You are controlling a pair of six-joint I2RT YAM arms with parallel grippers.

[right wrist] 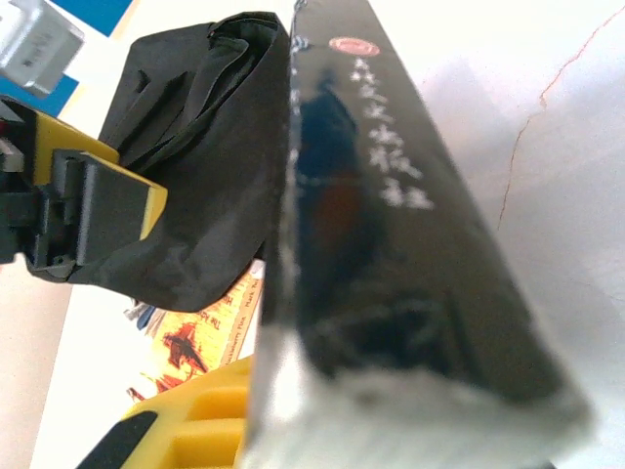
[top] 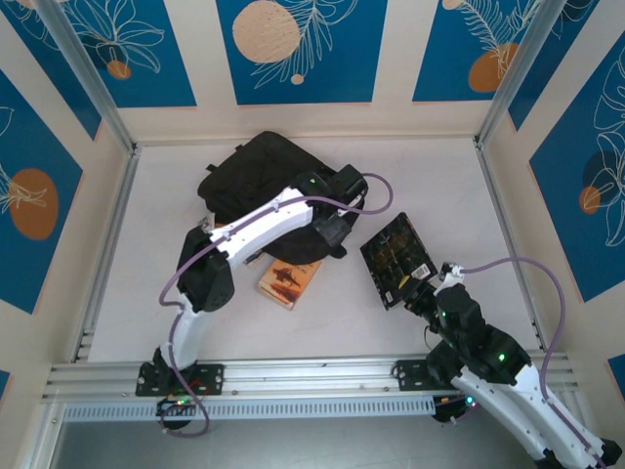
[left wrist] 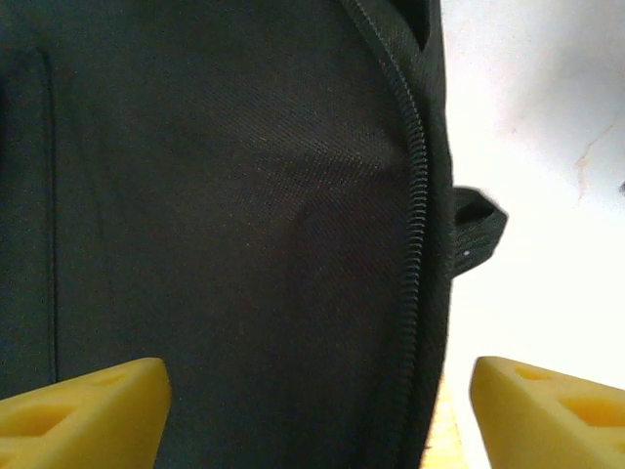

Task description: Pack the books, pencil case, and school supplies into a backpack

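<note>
The black backpack (top: 252,176) lies at the back middle of the table. My left gripper (top: 335,236) hangs over its near right edge. In the left wrist view the left gripper (left wrist: 322,401) is open, its yellow fingertips (left wrist: 88,405) wide apart either side of the backpack fabric (left wrist: 225,215) and zipper (left wrist: 415,225). My right gripper (top: 426,291) is shut on a black book with a gold pattern (top: 396,260), held tilted above the table at the right. An orange book (top: 291,278) lies flat beside the backpack. In the right wrist view the black book (right wrist: 381,244) stands on edge in the gripper (right wrist: 322,430).
Metal rails run along the table's left (top: 107,244), right (top: 508,234) and near (top: 293,376) edges. The right wrist view takes in the backpack (right wrist: 195,166), the orange book (right wrist: 190,342) and part of the left gripper (right wrist: 88,210). Bare white table (top: 342,332) lies between the arms.
</note>
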